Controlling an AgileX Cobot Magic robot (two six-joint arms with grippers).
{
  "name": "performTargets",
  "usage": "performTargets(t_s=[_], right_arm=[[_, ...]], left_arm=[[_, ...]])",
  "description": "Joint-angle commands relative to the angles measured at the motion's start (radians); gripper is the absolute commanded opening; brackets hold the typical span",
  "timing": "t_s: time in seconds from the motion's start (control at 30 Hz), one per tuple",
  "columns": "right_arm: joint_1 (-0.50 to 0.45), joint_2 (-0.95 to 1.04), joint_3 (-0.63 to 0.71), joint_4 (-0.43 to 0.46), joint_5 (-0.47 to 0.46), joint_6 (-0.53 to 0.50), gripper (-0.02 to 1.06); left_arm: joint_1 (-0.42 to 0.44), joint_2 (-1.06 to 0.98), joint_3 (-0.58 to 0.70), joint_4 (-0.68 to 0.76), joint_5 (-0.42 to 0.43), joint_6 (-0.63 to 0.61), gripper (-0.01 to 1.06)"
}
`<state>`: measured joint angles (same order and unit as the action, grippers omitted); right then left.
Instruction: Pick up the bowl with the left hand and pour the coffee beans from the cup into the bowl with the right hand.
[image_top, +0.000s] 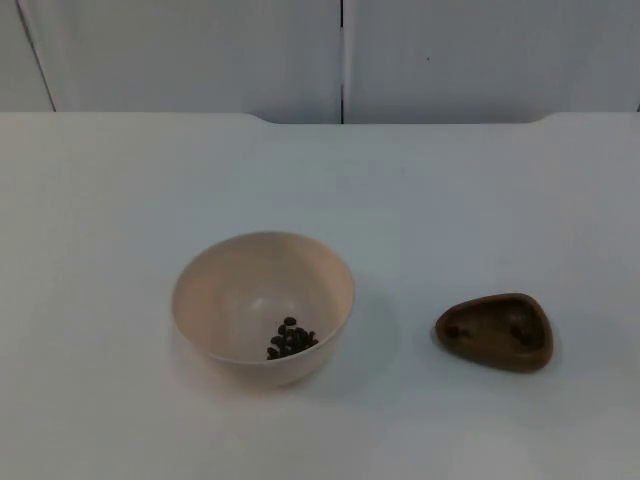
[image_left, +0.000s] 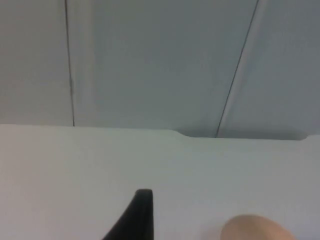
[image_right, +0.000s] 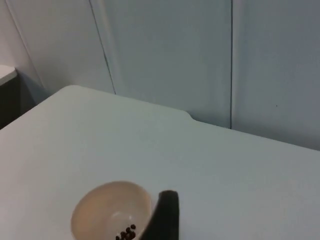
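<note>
A pale beige bowl stands on the white table, left of centre. A small heap of coffee beans lies at its bottom. To its right a brown, rounded-triangular cup sits upright on the table, with a couple of dark spots inside. My left gripper hangs over the table away from the bowl, whose rim is just in sight. My right gripper is held above the table, looking down on the bowl and its beans. Neither gripper touches anything.
The grey partition wall closes the table's far edge, with dark vertical seams. Bare table top lies on all sides of the bowl and cup.
</note>
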<state>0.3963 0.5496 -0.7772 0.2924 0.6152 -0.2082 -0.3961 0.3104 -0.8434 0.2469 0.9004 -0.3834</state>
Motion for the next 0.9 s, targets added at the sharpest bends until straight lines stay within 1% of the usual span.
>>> performTargets(t_s=[0.0,0.1,0.13,0.23,0.33,0.4,0.47,0.53,0.6,0.67,0.7,0.8,0.87], right_arm=[[-0.003,-0.047,0.033,-0.003,0.015,-0.025,0.75],[-0.003,-0.11,0.066,-0.003,0.061,-0.054,0.75],[-0.003,-0.11,0.066,-0.003,0.061,-0.054,0.75],[-0.003,-0.16,0.082,-0.003,0.111,-0.056,0.75],[-0.003,-0.192,0.097,-0.003,0.128,-0.07,0.75],[-0.003,-0.229,0.124,-0.003,0.138,-0.073,0.75],[-0.003,-0.267,0.158,-0.003,0.147,-0.073,0.75],[-0.003,-0.289,0.173,-0.003,0.151,-0.073,0.75],[-0.003,-0.327,0.191,-0.003,0.166,-0.073,0.75],[-0.003,-0.368,0.203,-0.011,0.188,-0.073,0.75],[-0.003,-0.368,0.203,-0.011,0.188,-0.073,0.75],[-0.003,-0.407,0.205,-0.05,0.234,-0.073,0.75],[-0.003,-0.422,0.205,-0.055,0.256,-0.073,0.75]], left_arm=[[0.002,-0.034,0.001,0.0,0.049,0.033,1.05],[0.002,-0.097,0.001,0.0,0.088,0.04,1.05],[0.002,-0.097,0.001,0.0,0.088,0.04,1.05],[0.002,-0.159,0.001,0.0,0.12,0.05,1.05],[0.002,-0.199,0.004,0.0,0.129,0.064,1.05],[0.002,-0.243,0.03,0.0,0.143,0.064,1.05],[0.002,-0.288,0.084,-0.008,0.143,0.064,1.05],[0.002,-0.31,0.106,-0.01,0.143,0.064,1.05],[0.002,-0.31,0.149,-0.014,0.146,0.066,1.05],[0.002,-0.31,0.164,-0.024,0.18,0.092,1.05],[0.002,-0.31,0.164,-0.024,0.18,0.092,1.05],[0.002,-0.31,0.171,-0.039,0.197,0.131,1.05],[0.002,-0.31,0.171,-0.043,0.21,0.15,1.05]])
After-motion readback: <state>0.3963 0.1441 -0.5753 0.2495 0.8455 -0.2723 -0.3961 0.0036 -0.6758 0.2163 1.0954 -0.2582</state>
